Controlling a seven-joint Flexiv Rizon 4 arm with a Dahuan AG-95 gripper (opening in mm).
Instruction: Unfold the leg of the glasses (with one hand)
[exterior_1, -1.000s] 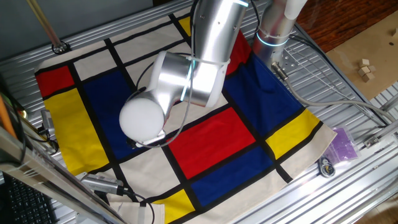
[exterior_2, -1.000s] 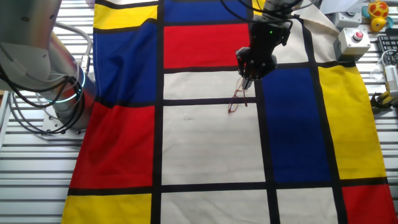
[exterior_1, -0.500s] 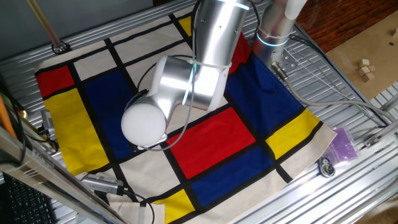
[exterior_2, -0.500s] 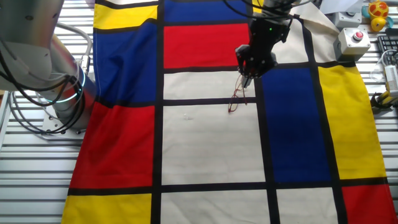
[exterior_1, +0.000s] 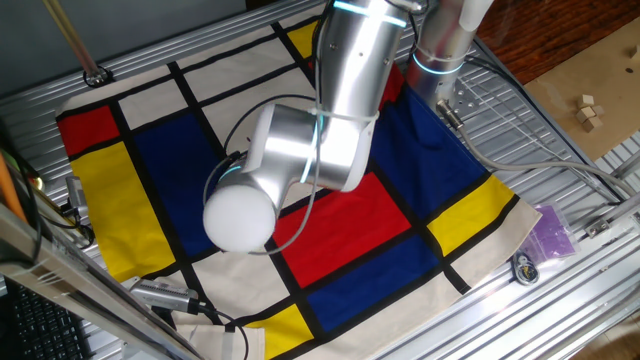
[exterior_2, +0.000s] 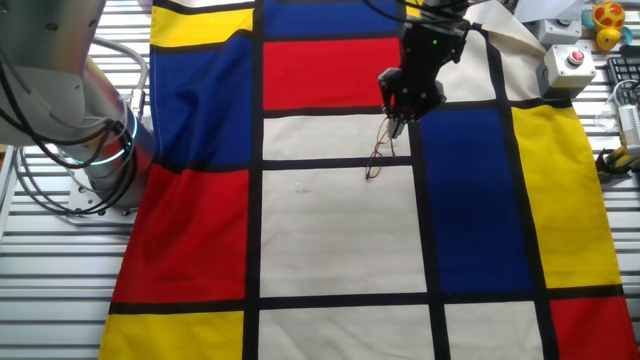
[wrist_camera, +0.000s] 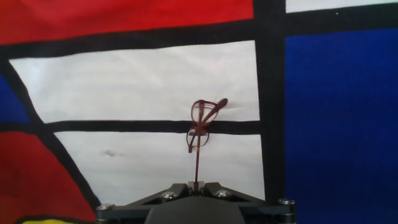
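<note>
in the hand view the glasses (wrist_camera: 202, 124) hang at the centre of the frame above the checked cloth (wrist_camera: 137, 81), straddling a black stripe between 2 white squares. the frame with its 2 lenses looks tipped on edge, 1 lens above the stripe and 1 below. the leg (wrist_camera: 197, 162) runs straight down from the frame to the bottom centre of the picture, where its end disappears between the gripper (wrist_camera: 196, 185) fingertips. the fingers are drawn close together and pinch that end of the leg.

in the other fixed view the glasses (exterior_2: 381, 155) hang just above the middle of the frame, over the white square next to the large blue one, with the black gripper (exterior_2: 397, 128) directly over their upper end. the cloth (exterior_2: 330, 240) fills most of this picture. a grey box with a red button (exterior_2: 566, 66) stands at the upper right, off the cloth.

in the one fixed view the silver arm (exterior_1: 300, 150) crosses the middle of the frame and hides both the gripper and the glasses; only the cloth (exterior_1: 350, 240) shows around it.
</note>
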